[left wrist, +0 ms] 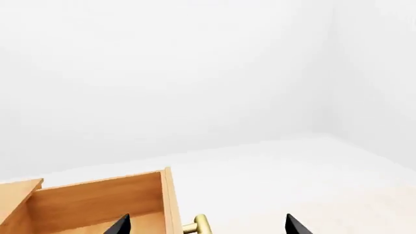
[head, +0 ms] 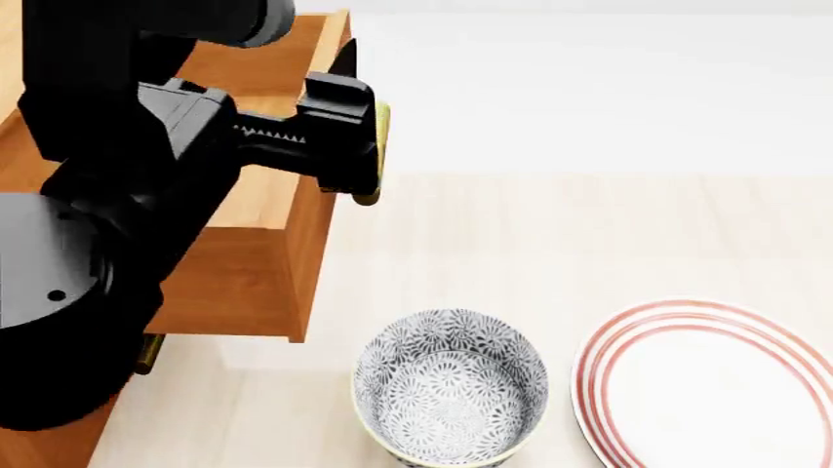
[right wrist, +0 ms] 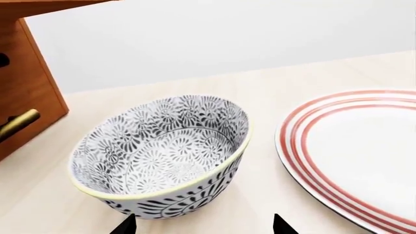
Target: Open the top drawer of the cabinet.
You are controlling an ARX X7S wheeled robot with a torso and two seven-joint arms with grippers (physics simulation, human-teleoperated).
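Note:
The top drawer (head: pixel 234 283) of the orange-brown cabinet (head: pixel 46 444) stands pulled out, with its inside showing. Its brass bar handle (head: pixel 380 125) is on the front panel. My left gripper (head: pixel 358 146) is at that front panel. In the left wrist view the left gripper (left wrist: pixel 208 228) is open, with the handle (left wrist: pixel 201 225) between its two fingertips. One fingertip (left wrist: pixel 120 225) is over the drawer's inside (left wrist: pixel 97 200), the other is outside, and neither touches the handle. My right gripper (right wrist: pixel 202 226) is open and empty, close to a patterned bowl (right wrist: pixel 162 151). It does not show in the head view.
The patterned bowl (head: pixel 450 385) and a red-striped plate (head: pixel 709 380) sit on the pale surface in front of the cabinet. A lower drawer's brass handle (right wrist: pixel 16 124) shows on the cabinet's front (right wrist: pixel 26 87), and also under the open drawer (head: pixel 150 353).

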